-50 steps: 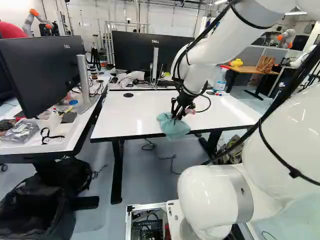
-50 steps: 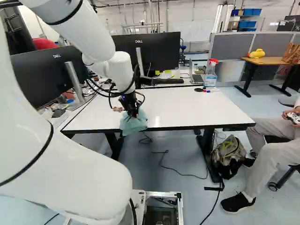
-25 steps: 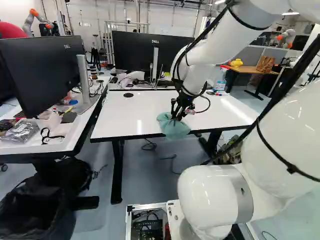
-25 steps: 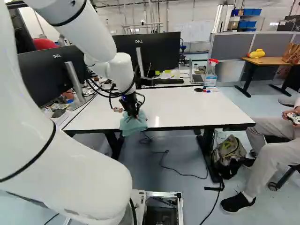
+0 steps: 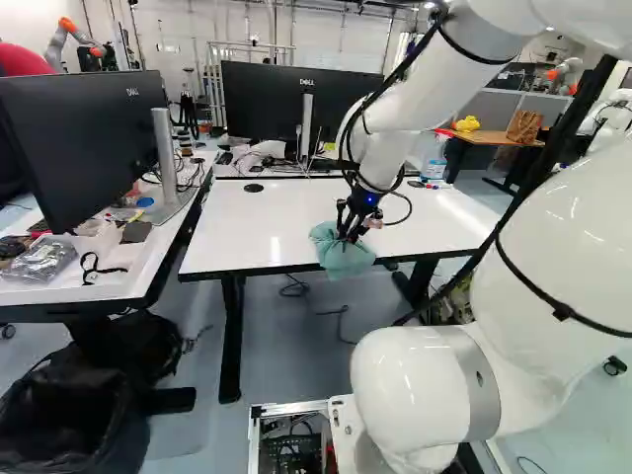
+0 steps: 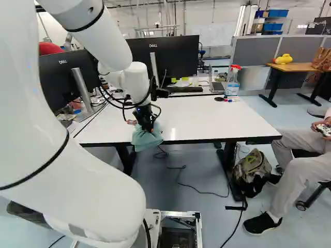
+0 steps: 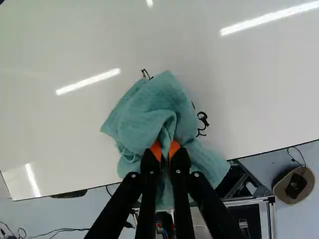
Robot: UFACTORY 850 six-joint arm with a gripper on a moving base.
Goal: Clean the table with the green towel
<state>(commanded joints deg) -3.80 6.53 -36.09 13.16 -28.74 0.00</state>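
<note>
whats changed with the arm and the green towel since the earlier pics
The arm's large links have shifted toward the middle of both base views, leaning further ahead. The pincer and green towel show hardly any shift: the towel stays bunched at the table's near edge, partly hanging over it. The base hasn't visibly moved.

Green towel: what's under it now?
The white tabletop, with part of the towel over its edge. Dark squiggles show beside it; whether they continue beneath is hidden.

a robotics lab, with another robot [image 5: 74, 38] beyond desks and monitors [image 5: 84, 143]
</note>
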